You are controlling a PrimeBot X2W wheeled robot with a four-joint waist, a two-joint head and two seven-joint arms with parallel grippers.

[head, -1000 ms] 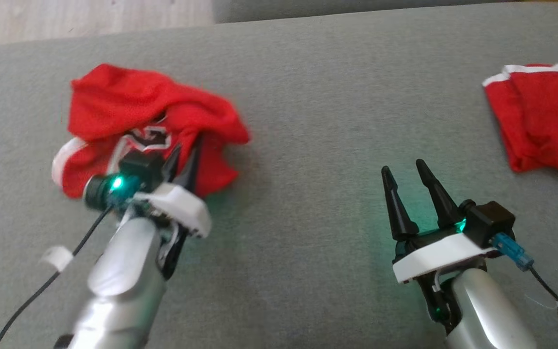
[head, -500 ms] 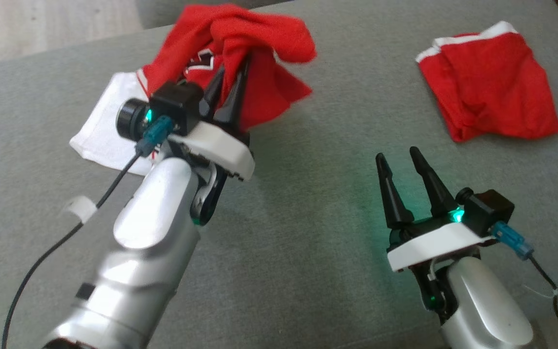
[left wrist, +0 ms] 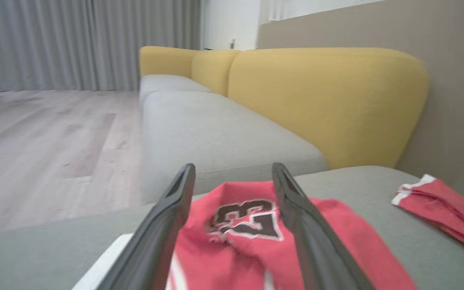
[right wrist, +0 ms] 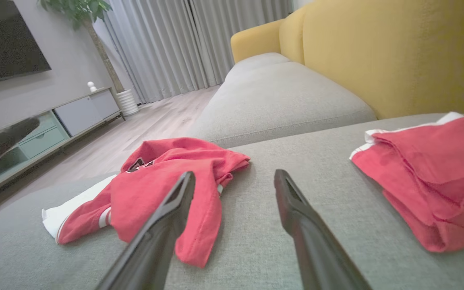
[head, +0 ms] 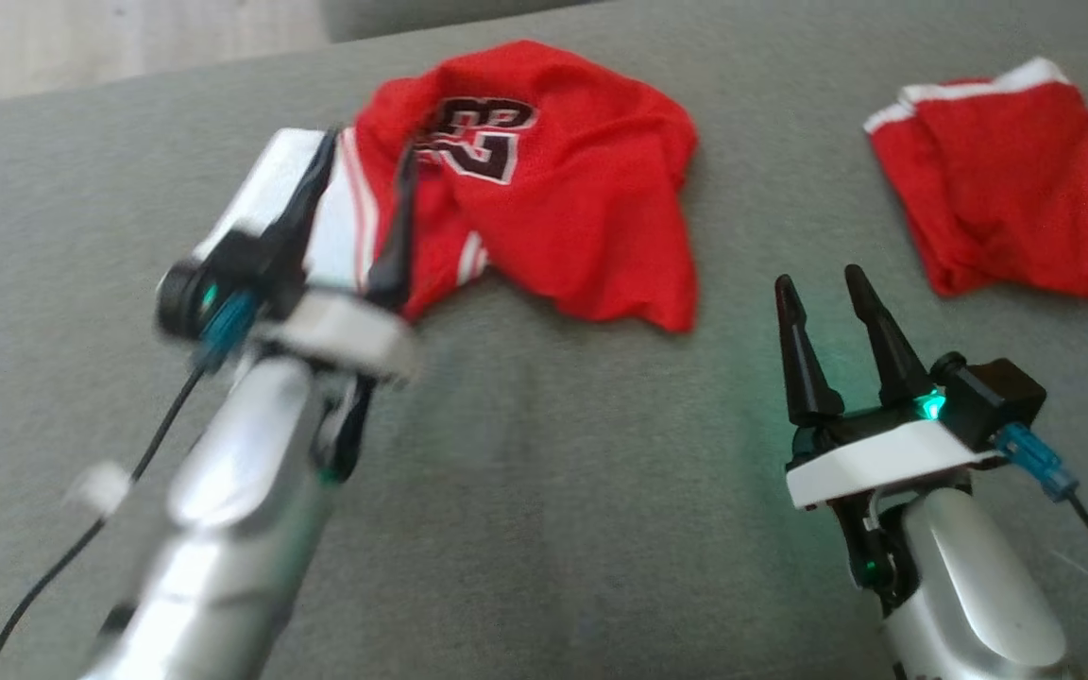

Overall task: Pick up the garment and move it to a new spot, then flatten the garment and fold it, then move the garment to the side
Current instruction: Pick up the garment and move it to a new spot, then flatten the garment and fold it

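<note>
The garment (head: 563,198) is a red jersey with a dark number and white trim. It lies crumpled on the grey sofa cushion (head: 525,472) at the upper middle of the head view. My left gripper (head: 366,151) is open, its fingers spread above the jersey's white left edge and holding nothing. In the left wrist view the jersey (left wrist: 240,229) lies just beyond and below the parted fingers of the left gripper (left wrist: 234,167). My right gripper (head: 818,280) stands open and empty at the lower right, apart from the jersey (right wrist: 163,181). The right gripper (right wrist: 232,174) has bare cushion between its fingers.
A second red garment with white trim (head: 1007,198) lies bunched at the right of the cushion, also seen as the red garment (right wrist: 429,173). A yellow sofa back (left wrist: 320,100) rises behind, with another grey seat (left wrist: 216,133) beyond. Wooden floor (left wrist: 46,137) lies to the left.
My left gripper has gone from shut on the jersey, lifted, to open; the jersey now lies loose on the cushion. The head camera has shifted. The right gripper holds its pose.
</note>
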